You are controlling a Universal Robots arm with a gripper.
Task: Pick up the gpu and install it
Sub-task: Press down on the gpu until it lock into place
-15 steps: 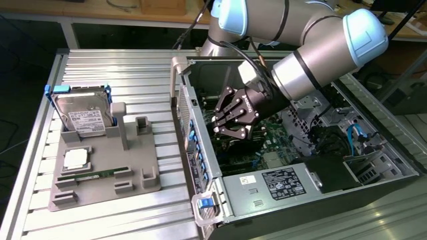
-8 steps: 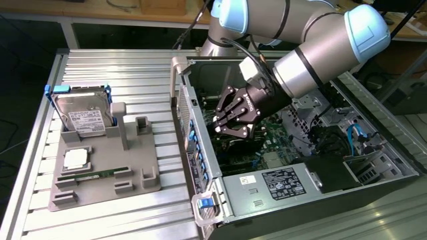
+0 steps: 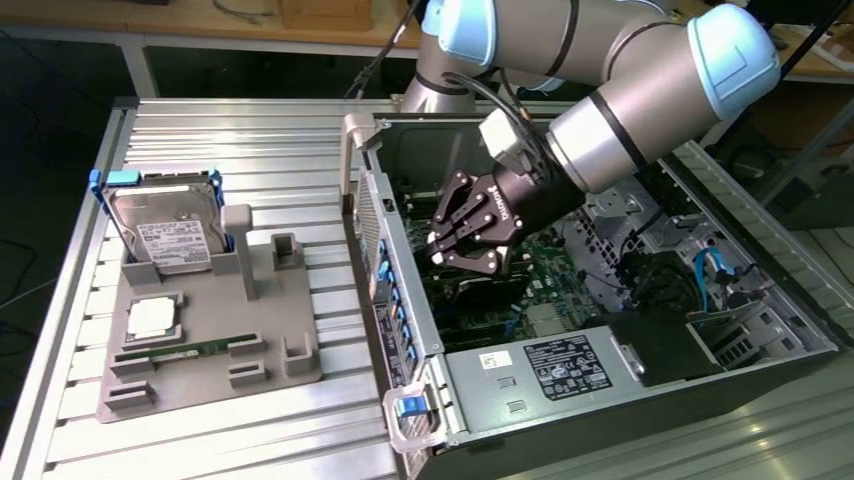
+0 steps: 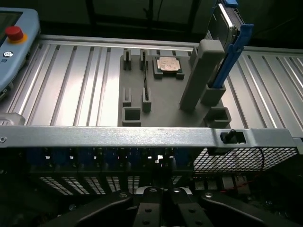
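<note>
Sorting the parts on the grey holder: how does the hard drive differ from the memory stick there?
The hard drive is a wide silver box with a white label; the memory stick is a narrow green strip. The hard drive stands nearly upright in a blue-edged cradle, while the memory stick lies low in a slot near the holder's front. Both sit on the grey holder, outside the computer case.

Only the wording "ROBOTIQ" on the gripper can be made out. Printed labels sit on the hard drive at nine o'clock and on the power supply at five o'clock, their print illegible.
</note>
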